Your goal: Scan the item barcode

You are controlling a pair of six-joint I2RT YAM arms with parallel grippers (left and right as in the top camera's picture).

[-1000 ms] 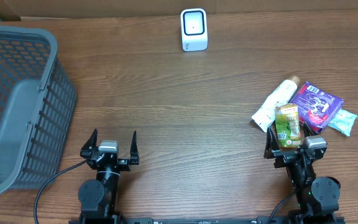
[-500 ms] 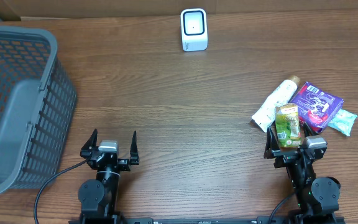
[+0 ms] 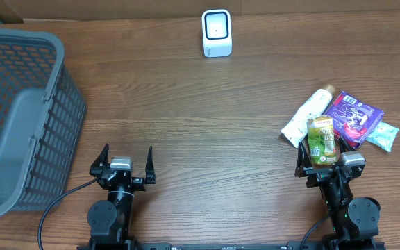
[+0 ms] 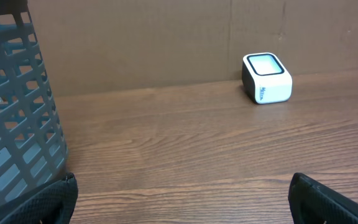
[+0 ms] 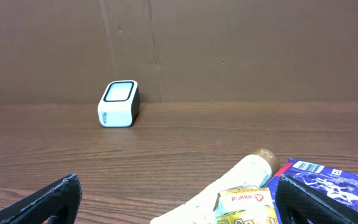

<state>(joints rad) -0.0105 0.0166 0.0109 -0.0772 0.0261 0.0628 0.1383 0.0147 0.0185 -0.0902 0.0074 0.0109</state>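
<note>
The table (image 3: 207, 111) carries everything, and no item is lifted, so the task looks to be at its opening step: choosing and grasping an item. The grey basket (image 3: 19, 118) stands ahead of the left pincer (image 3: 127, 153) and to its left. That pincer's fingers are spread wide around nothing.

The right pincer (image 5: 176, 196) is just as wide and holds nothing, with the goods piled directly ahead of it. The purple packet (image 3: 356, 114) lies ahead and to its right, the white tube (image 3: 310, 114) ahead and slightly left. The green-and-yellow pouch (image 3: 321, 139) is nearest, lying between its fingers as seen from above. The white scanner (image 3: 217, 32) sits well apart, far ahead and to its left. A pale sachet (image 3: 384, 135) lies furthest right.

The next move probably calls for closing on the pouch, lifting it clear of the pile and turning its barcode towards the scanner's window.

No barcode shows on the pouch. Whether the pouch touches the fingers cannot be told, and the right wrist view cuts off its lower part.
</note>
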